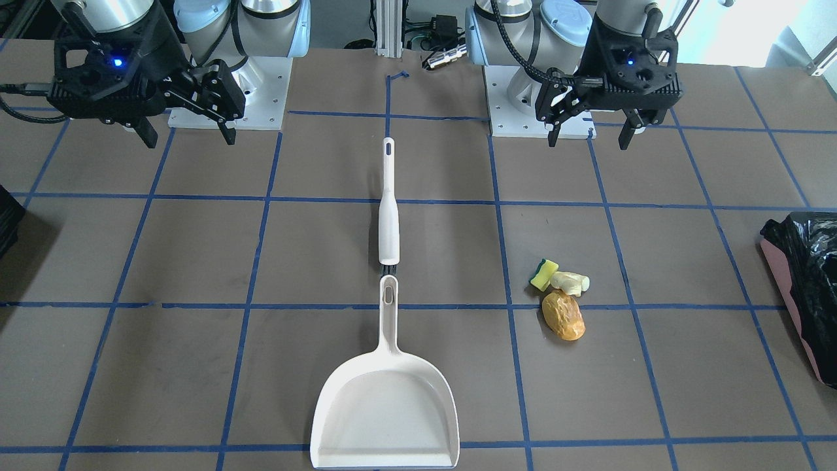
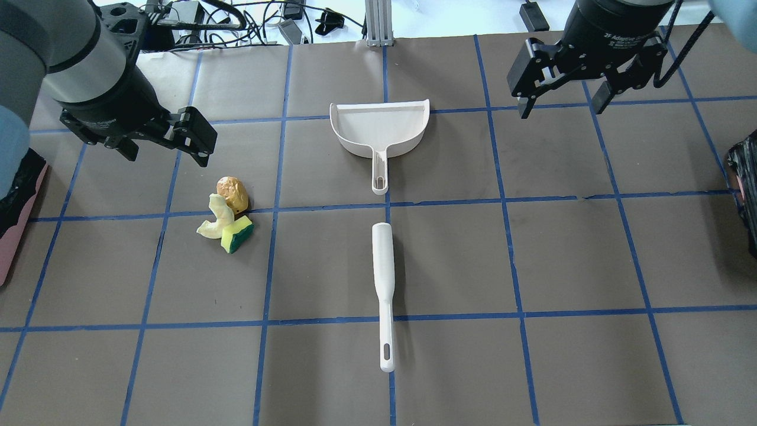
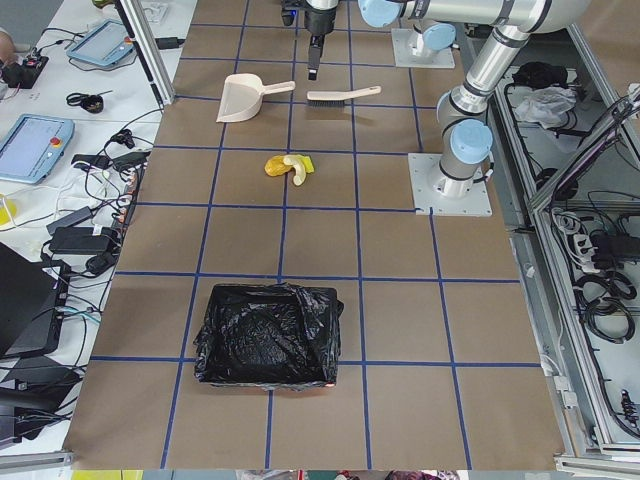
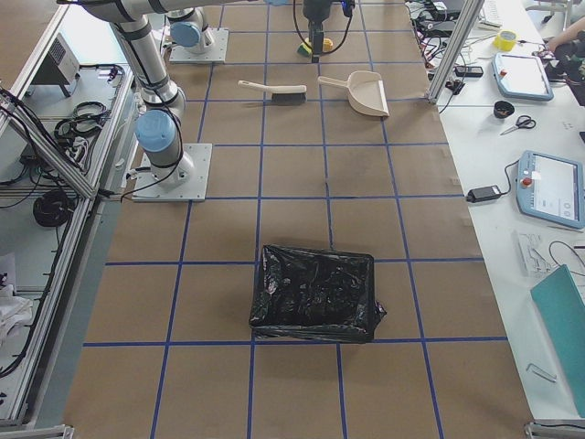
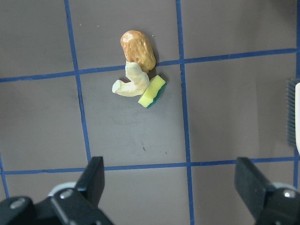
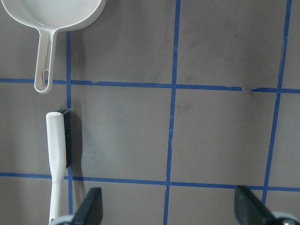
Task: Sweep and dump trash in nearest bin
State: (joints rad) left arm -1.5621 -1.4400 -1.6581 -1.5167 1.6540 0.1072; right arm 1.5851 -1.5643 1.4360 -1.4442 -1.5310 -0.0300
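Note:
The trash lies in a tight cluster: a yellow-and-green sponge chunk (image 1: 543, 275), a pale cream curved piece (image 1: 570, 282) and a golden-brown lump (image 1: 563, 315). In the left wrist view the lump (image 5: 138, 50), cream piece (image 5: 131, 82) and sponge (image 5: 152, 91) lie ahead of my left gripper (image 5: 173, 183). My left gripper (image 2: 165, 157) is open and empty, hovering high up, short of the cluster. My right gripper (image 2: 562, 110) is open and empty, high over the far right. The pink bin (image 1: 792, 297) with a black bag stands at the table's end on my left side (image 2: 20, 225).
A white dustpan (image 2: 378, 127) and a white brush (image 2: 383, 278) lie in line along the table's middle, the dustpan's handle facing the brush's bristle end; both show in the right wrist view (image 6: 56, 159). A second black-bagged container (image 4: 315, 293) stands at the table's right end.

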